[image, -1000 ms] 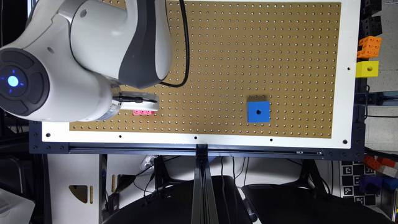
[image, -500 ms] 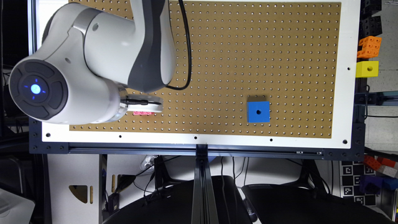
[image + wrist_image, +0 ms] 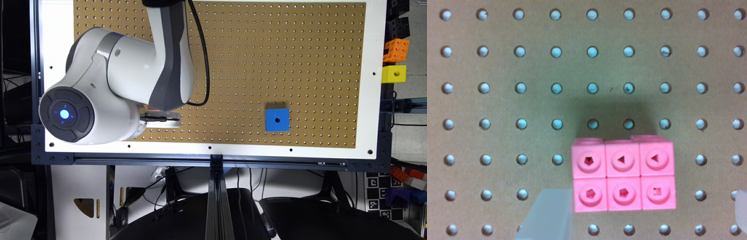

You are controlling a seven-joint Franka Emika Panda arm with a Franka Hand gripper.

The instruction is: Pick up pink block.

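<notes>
The pink block (image 3: 623, 173) lies flat on the pegboard surface (image 3: 267, 50), not yet lifted. In the wrist view the gripper (image 3: 642, 215) straddles it with jaws spread wide, one fingertip (image 3: 549, 215) just beside the block's end, the other well clear of the opposite end. Closing and lifting remain. The blue cube (image 3: 277, 119) sits well apart, toward the exterior view's right.

Pink block (image 3: 622, 174) hidden under arm (image 3: 133, 83) (exterior view); one blurred fingertip (image 3: 549, 215) cut off.
</notes>
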